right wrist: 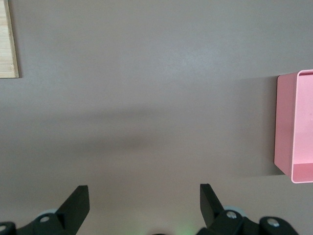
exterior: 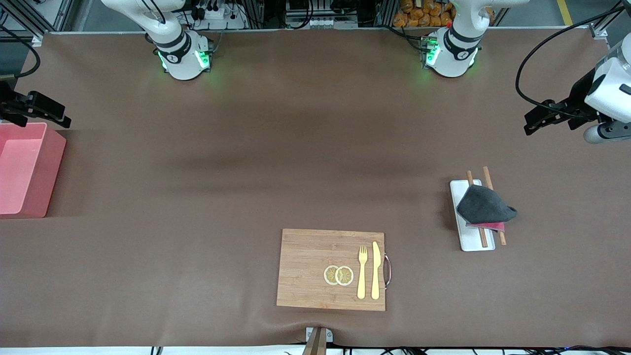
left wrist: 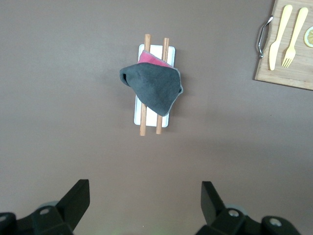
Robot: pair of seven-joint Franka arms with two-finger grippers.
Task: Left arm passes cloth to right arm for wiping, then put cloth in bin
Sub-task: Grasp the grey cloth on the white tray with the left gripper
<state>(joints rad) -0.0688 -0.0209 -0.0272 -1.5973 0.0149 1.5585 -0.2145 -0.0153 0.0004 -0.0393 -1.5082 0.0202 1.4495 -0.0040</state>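
The charcoal-grey cloth [exterior: 485, 207] with a dark red edge lies draped on a white tray [exterior: 471, 241] and two wooden chopsticks [exterior: 502, 239] toward the left arm's end of the table. It also shows in the left wrist view [left wrist: 154, 85]. My left gripper [exterior: 530, 127] hangs open and empty over bare table at that end, apart from the cloth; its jaws [left wrist: 145, 196] stand wide. The pink bin [exterior: 24, 167] stands at the right arm's end and looks empty. My right gripper [exterior: 66, 118] is open and empty in the air beside the bin [right wrist: 293, 127].
A wooden board [exterior: 315, 266] lies near the front camera, carrying two lemon slices [exterior: 338, 275], a yellow fork [exterior: 362, 271] and a yellow knife [exterior: 375, 271]. Its metal handle [exterior: 388, 270] faces the tray. Brown mat covers the table.
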